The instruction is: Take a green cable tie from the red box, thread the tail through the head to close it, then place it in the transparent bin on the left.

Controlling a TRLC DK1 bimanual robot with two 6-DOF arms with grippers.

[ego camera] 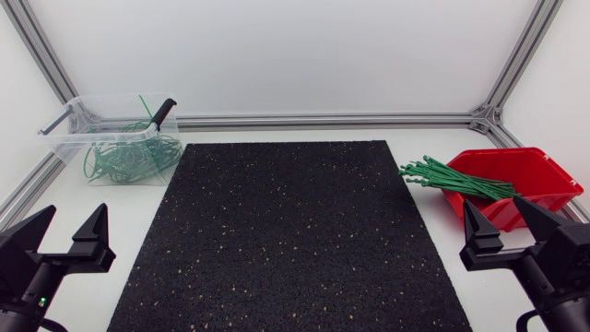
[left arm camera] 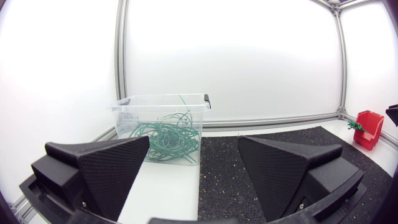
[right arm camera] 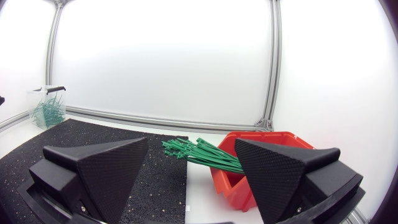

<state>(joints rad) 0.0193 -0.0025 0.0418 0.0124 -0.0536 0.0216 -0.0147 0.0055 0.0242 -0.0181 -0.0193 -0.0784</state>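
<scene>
A red box [ego camera: 525, 180] stands at the table's right edge with a bundle of straight green cable ties [ego camera: 456, 178] sticking out over its left rim onto the mat. The right wrist view shows the red box [right arm camera: 261, 165] and the green ties [right arm camera: 202, 154] just ahead of my right gripper [right arm camera: 189, 174]. At the back left stands the transparent bin [ego camera: 111, 129], holding several closed green ties [ego camera: 129, 159]; the bin [left arm camera: 163, 127] lies ahead of my left gripper [left arm camera: 194, 171]. The left gripper [ego camera: 63, 242] and the right gripper [ego camera: 509, 231] sit open and empty at the front corners.
A black speckled mat [ego camera: 286, 235] covers the middle of the white table. Aluminium frame rails [ego camera: 323, 120] run along the back and side edges. The bin has black clip handles [ego camera: 164, 111].
</scene>
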